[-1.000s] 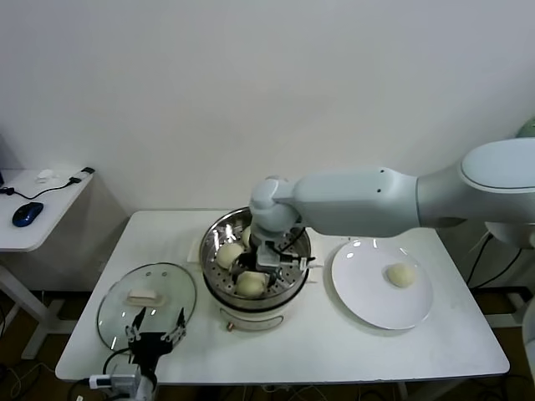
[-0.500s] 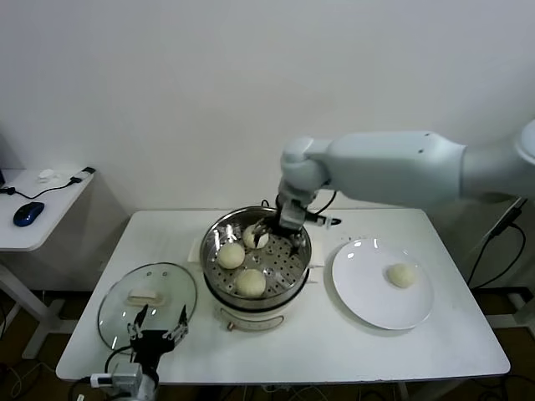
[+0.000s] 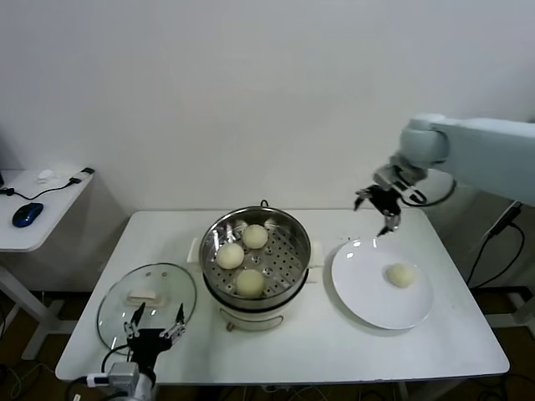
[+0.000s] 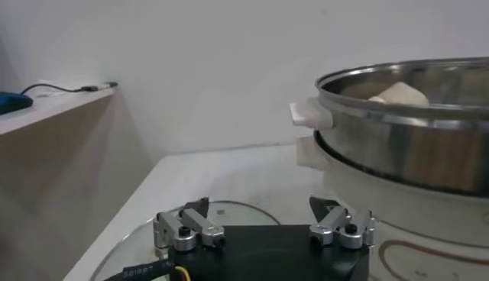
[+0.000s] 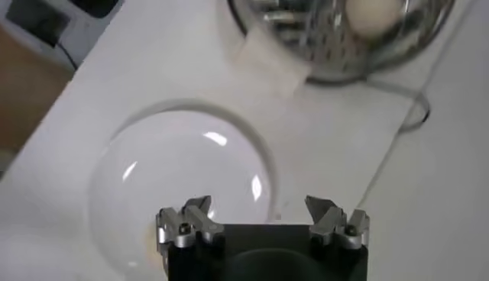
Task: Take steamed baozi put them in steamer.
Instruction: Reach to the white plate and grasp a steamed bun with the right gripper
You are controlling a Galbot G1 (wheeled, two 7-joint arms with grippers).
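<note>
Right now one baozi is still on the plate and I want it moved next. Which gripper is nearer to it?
The right gripper: it hangs above the plate's far edge, near the baozi. The left gripper sits across the table by the glass lid, beyond the steamer.

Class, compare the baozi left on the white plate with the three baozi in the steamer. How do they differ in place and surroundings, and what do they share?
The lone baozi lies on the flat white plate; the three baozi sit on the steamer's perforated floor. The lone one has nothing beside it; the three lie grouped, ringed by a steel wall. All are round, smooth and pale cream.
</note>
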